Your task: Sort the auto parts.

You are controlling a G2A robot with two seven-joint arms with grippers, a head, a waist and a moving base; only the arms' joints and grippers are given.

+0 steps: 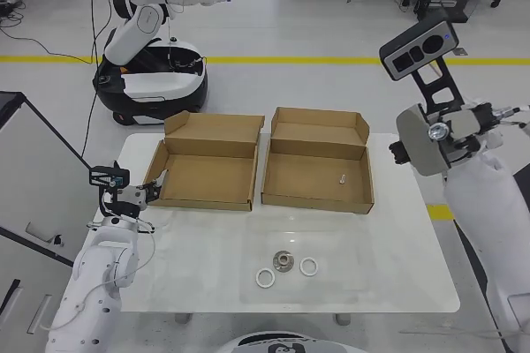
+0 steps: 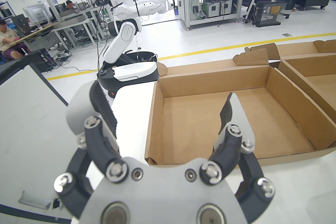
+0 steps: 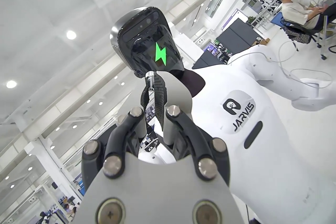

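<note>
Auto parts are split up: a small silver threaded bolt [image 3: 150, 79] is pinched between the narrow jaws of the right gripper [image 3: 152, 88], which is raised at the right of the top view and faces the head camera, probably so the bolt can be identified. Two white plastic rings [image 1: 259, 279] and a silver flanged nut [image 1: 283, 260] wait low centre on the white table [image 1: 397, 265]. A small metal piece [image 1: 342, 177] lies in the right brown cardboard box [image 1: 318, 206]. The left brown cardboard box [image 1: 199, 205] stands just beside the left gripper [image 2: 162, 90], whose jaws are wide, seemingly ready.
</note>
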